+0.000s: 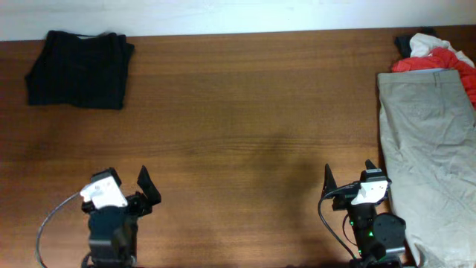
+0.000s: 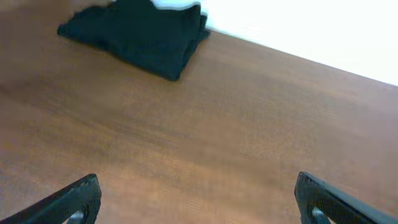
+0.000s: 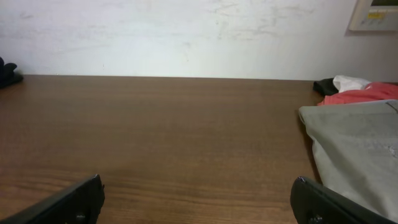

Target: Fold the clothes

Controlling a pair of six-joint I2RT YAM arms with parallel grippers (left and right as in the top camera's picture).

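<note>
A black garment [image 1: 79, 68] lies folded as a compact dark rectangle at the far left of the table; it also shows in the left wrist view [image 2: 140, 34]. Beige trousers [image 1: 428, 149] lie spread along the right edge, also in the right wrist view [image 3: 357, 149]. Red [image 1: 439, 61] and white [image 1: 429, 43] pieces are bunched behind them at the far right corner. My left gripper [image 1: 128, 179] is open and empty near the front left. My right gripper [image 1: 348, 173] is open and empty just left of the beige trousers. Both sets of fingers show wide apart in the wrist views [image 2: 196, 199] [image 3: 196, 199].
The brown wooden table [image 1: 245, 119] ends at a white wall [image 3: 186, 37] at the back. A small dark piece [image 1: 405, 43] lies beside the white one at the far right. A white panel [image 3: 376, 14] hangs on the wall at upper right.
</note>
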